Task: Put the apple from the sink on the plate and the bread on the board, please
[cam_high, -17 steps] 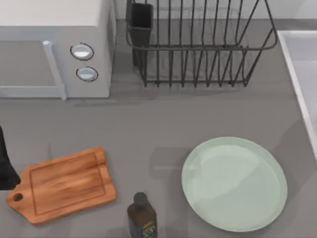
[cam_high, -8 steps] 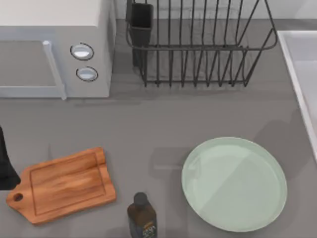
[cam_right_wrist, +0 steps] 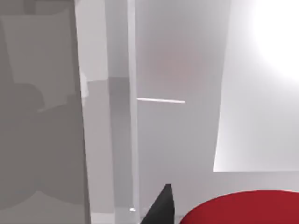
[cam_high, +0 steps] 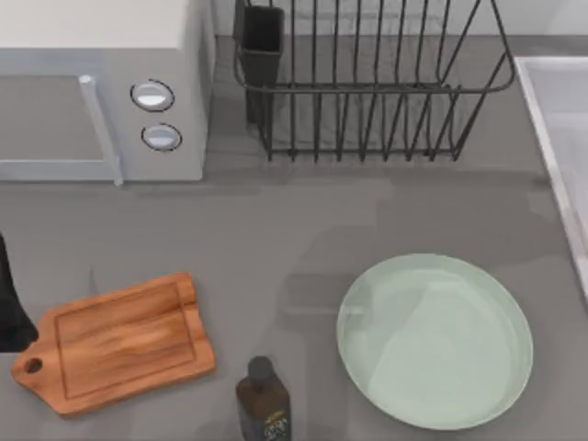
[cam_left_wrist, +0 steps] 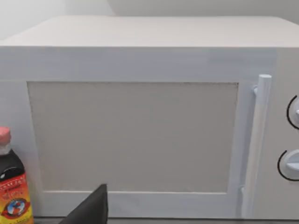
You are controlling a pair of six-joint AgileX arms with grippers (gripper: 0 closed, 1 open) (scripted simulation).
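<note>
A smooth, matte grey tabletop (cam_high: 303, 239) carries a round, pale mint-green plate (cam_high: 434, 340) with a shallow raised rim near its front right, and a brown wood-grained board (cam_high: 115, 342), a rounded rectangle with an inset groove and a holed handle, near its front left edge. Both lie bare. Between them at the front edge stands a dark glass bottle (cam_high: 263, 401) with a black cap. A boxy white microwave (cam_high: 101, 87) with two round dials fills the back left corner; a black wire dish rack (cam_high: 367, 78) stands along the back edge. The pale sink (cam_high: 551, 119), with its light raised rim, runs along the right edge.

In the right wrist view, the bright-red, matte, rounded apple (cam_right_wrist: 243, 208) shows against the pale basin, just beside one dark fingertip of the right gripper; whether that claw is open or closed on anything cannot be told.

The left arm is parked at the left edge beside the board's handle; its wrist view faces the microwave door, a red-capped sauce bottle (cam_left_wrist: 13, 186) to one side. Its claw's opening cannot be told.
</note>
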